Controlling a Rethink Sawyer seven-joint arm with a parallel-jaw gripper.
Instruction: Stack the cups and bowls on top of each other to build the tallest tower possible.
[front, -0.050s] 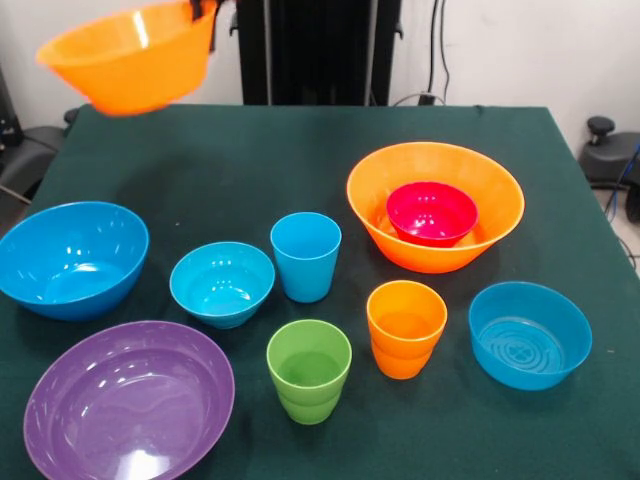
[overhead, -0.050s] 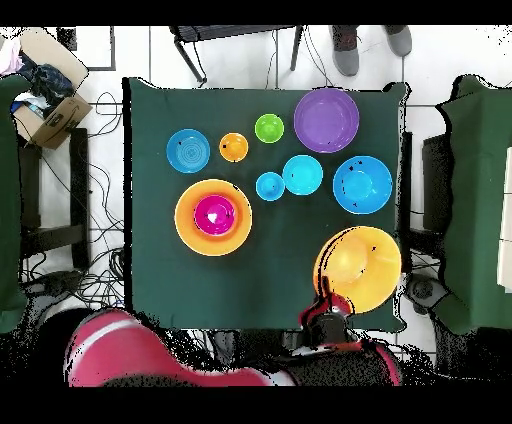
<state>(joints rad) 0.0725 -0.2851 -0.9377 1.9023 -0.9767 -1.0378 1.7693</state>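
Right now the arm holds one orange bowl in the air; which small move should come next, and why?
Probably set the lifted orange bowl down on bare table, upright as a wide base. It hangs tilted at the table's corner, and nothing is stacked yet except the red bowl inside the other orange bowl.

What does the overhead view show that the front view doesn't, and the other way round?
Only the overhead view shows the robot's red arm, a cardboard box off the table and a person's shoes.

Only the front view shows the black column behind the table, and how high the lifted orange bowl hangs above the cloth.

Both show the red bowl nested in the other orange bowl.
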